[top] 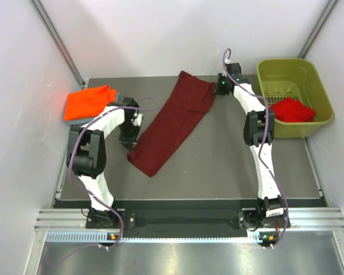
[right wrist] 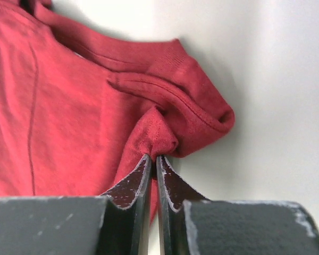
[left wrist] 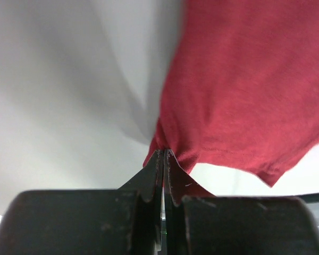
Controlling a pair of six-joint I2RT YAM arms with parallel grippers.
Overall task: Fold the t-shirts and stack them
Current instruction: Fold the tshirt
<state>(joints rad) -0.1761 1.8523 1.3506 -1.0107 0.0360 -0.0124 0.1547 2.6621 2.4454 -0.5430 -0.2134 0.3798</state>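
The dark maroon t-shirt [top: 175, 123] is a long thin strip. It runs slanting across the middle of the dark table [top: 218, 166], from the far right to the near left.

The left gripper [top: 130, 143] has its two fingers pressed together on the near left edge of the strip. The right gripper [top: 222, 87] pinches a bunched bit of cloth at the far right corner.

There is a wide bare patch of table on the near right, between the strip and the right arm. There is a smaller bare patch near the front, below the end of the strip. White walls stand close on the left, the right and the back.

The bright orange t-shirt [top: 89, 103] lies folded at the far left edge of the table. A thin grey edge [top: 119, 95] sticks out from under it, and the rest of that thing is hidden. The bright red t-shirt [top: 292, 110] sits crumpled in the olive-green bin [top: 286, 67], off the far right corner. The right arm covers part of the bin's left side.

From above, the left gripper's fingertips show at the cloth's edge. I cannot tell if the strip lies flat or is lifted a little. Both wrist views show my dark gripper fingers, cloth and blurry white behind it.
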